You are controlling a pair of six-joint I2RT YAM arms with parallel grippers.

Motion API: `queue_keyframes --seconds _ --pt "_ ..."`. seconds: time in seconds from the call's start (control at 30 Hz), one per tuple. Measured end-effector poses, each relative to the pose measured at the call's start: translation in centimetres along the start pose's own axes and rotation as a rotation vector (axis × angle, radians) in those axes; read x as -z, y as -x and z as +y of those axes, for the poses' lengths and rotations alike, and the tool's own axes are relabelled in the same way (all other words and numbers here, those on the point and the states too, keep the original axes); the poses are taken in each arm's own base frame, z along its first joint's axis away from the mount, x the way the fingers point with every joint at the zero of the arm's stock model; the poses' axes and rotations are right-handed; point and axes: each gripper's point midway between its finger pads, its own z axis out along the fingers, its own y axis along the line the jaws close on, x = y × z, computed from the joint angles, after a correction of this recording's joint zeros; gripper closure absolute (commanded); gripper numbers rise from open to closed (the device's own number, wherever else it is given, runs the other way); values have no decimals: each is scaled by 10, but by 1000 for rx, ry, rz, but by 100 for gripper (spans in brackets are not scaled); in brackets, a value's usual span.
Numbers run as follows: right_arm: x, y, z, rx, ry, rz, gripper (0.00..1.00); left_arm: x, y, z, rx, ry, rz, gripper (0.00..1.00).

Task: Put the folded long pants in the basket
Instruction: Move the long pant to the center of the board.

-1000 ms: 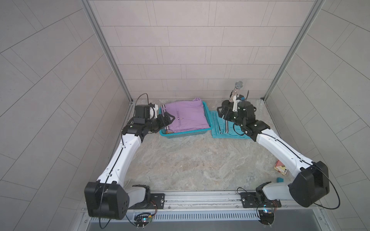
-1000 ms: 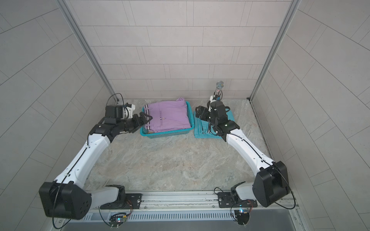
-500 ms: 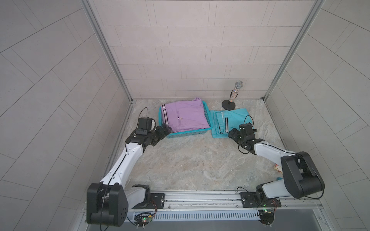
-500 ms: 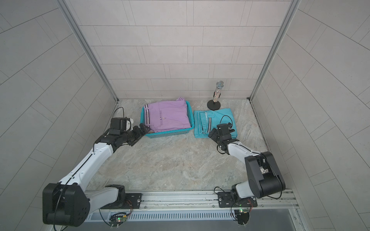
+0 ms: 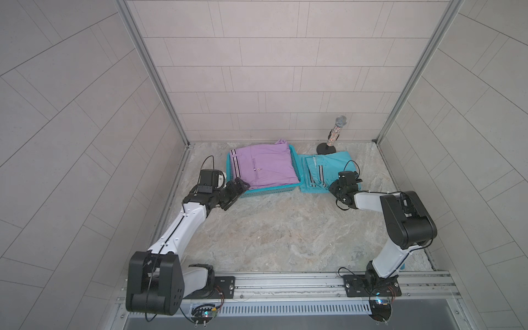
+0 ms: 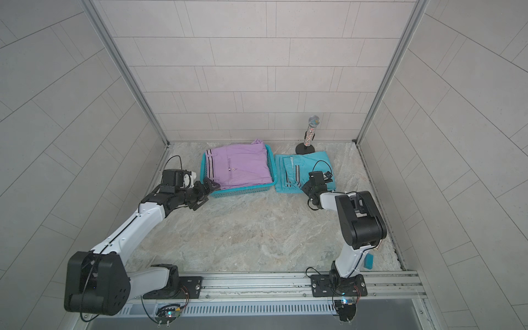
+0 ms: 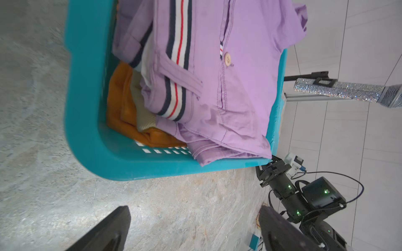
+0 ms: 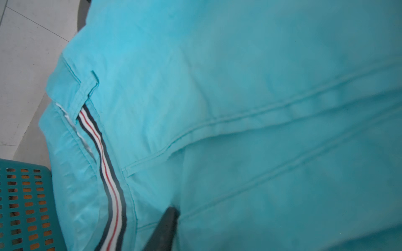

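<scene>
**Right gripper pinching the near edge of the turquoise pants**
Its jaws are pressed together on the cloth. Only one finger shows, and the other seems to be under the fold. To do this step well, I would lift high enough to clear the rim of the basket just beside it, keep the fold together, and lay the pants flat on the lilac pants already inside. The left gripper, spread and empty, hovers at the basket's near left corner.
</scene>
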Motion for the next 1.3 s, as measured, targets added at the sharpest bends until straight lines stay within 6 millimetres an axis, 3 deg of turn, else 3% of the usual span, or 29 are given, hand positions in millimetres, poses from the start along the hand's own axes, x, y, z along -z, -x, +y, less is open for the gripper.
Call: queue_keyframes --seconds 0.13,0.3,0.47,0.7,0.9,1.07,1.3 --pt "22 -9 -11 -33 12 11 100 -2 -19 -18 -89 -27 33 0" --pt "65 -39 -51 -75 -73 82 100 -10 -55 -38 -159 -77 96 0" --pt "103 -61 -71 -72 -155 156 100 -30 -99 -21 -147 -63 183 0" --pt "143 -111 -103 -45 -182 270 100 -53 -142 0 -148 -54 233 0" --pt "153 -143 -106 -26 -146 335 100 -74 -179 23 -136 -22 300 0" --pt "152 -166 -86 -4 -93 379 100 -89 -188 7 -150 -99 306 0" --pt "148 -191 -59 21 -40 434 100 -102 -186 -6 -140 -182 283 0"
